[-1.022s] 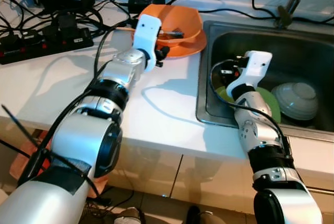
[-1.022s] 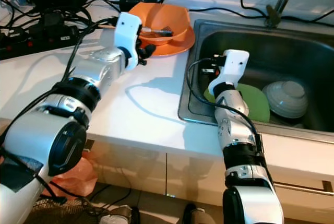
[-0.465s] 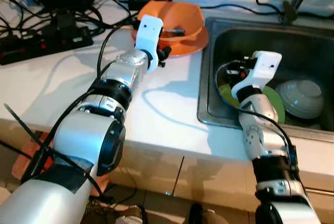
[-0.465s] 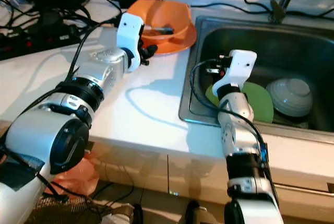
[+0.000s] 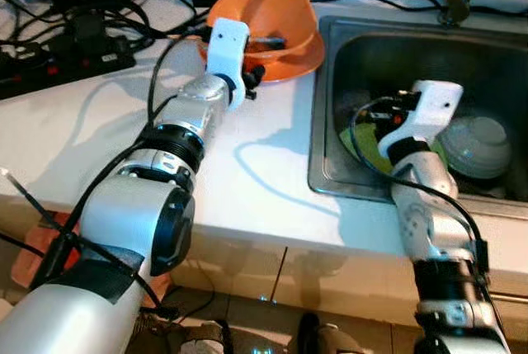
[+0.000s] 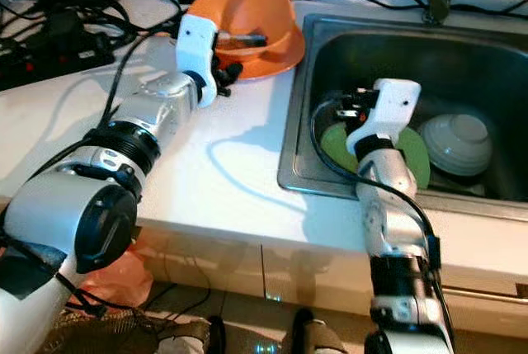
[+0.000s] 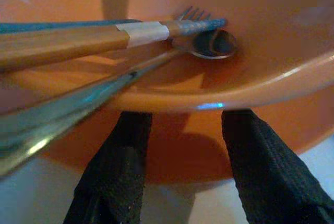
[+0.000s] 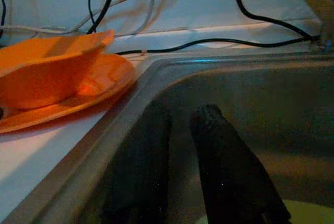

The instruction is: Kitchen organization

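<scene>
Up at the top centre of the head views sits the orange bowl [image 5: 272,20], nested on an orange plate [image 6: 276,55] on the white surface [image 5: 99,123], just beside the sink's left rim. The left gripper [image 7: 177,182] is right at that bowl: in the left wrist view its two black fingers [image 7: 112,177] are spread apart, both in front of the bowl's outer wall, below its rim, close to it, pinching nothing yet. That pose reads like a lineup for gripping the bowl by its side, though I cannot tell whether the fingers are actually touching it.

Inside the bowl lie a metal spoon [image 7: 209,44], a fork [image 7: 190,14] and a wooden-handled utensil [image 7: 62,44] with a pale tape band, all leaning across the rim toward the camera. Loose cutlery like that could slide or rattle out if the bowl gets tipped, so a level lift looks wise.

Over on the right of the head views, the right gripper [image 8: 180,145] is held level over the steel sink [image 6: 495,57], above the green plate [image 6: 417,160], with a pale ribbed bowl [image 6: 458,139] upside down just beside it. The right wrist view looks along its fingers toward the sink's far wall; they stand nearly pressed together, a narrow gap between them, holding nothing. My guess: it is held above the basin, ready for those dishes.

Black cables and a power strip [image 5: 66,61] clutter the upper left, near the bowl's approach path.
</scene>
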